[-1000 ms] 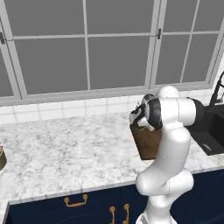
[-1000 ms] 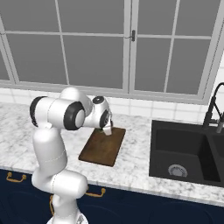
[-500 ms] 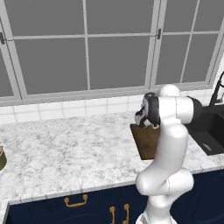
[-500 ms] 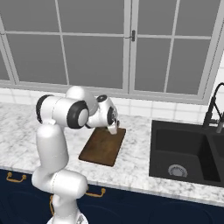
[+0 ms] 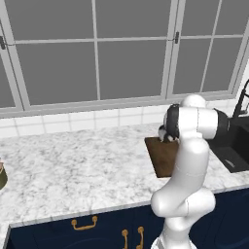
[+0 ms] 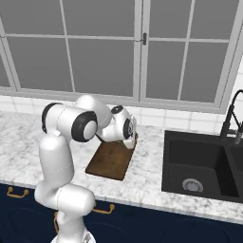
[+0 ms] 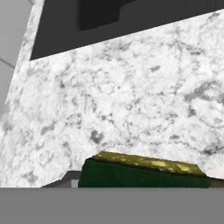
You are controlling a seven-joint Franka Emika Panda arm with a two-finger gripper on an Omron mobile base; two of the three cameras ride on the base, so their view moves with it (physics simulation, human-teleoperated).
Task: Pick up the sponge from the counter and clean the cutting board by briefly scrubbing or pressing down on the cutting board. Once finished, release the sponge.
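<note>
Hand (image 6: 130,142) low over far right corner of cutting board (image 6: 110,160), close to board edge nearest sink (image 6: 201,167). Sponge (image 7: 144,174) at bottom of hand view, green face with yellow edge, right at the fingertips, marbled worktop (image 7: 127,105) beyond it. Fingers hidden; cannot tell opening, nor whether sponge is gripped. Board flat on worktop, between arm and window wall. Tall black faucet (image 6: 231,121) behind sink.
</note>
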